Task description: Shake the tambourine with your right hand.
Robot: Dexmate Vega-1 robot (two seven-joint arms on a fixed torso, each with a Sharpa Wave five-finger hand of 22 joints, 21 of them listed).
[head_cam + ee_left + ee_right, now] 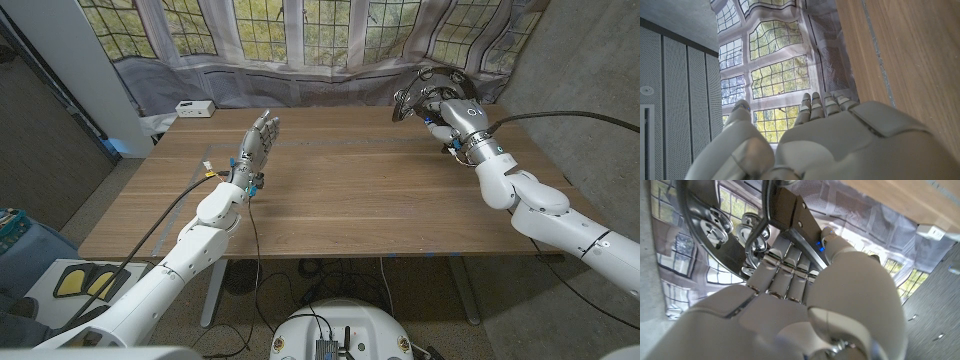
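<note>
Right robot hand (447, 110) grips the round black metal-jingled tambourine (420, 90), raised over the wooden desk's (340, 190) far right corner; left robot hand (256, 148) points level, fingers extended, holding nothing.

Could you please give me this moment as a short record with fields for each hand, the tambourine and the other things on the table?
right hand: raised over the far right corner of the table, fingers wrapped around the tambourine's frame
tambourine: dark frame with metal jingles, held off the table
left hand: holds nothing, fingers straight and close together, over the table's left half
other things: small white box at the far left edge
backdrop: printed window curtain behind the table
</note>
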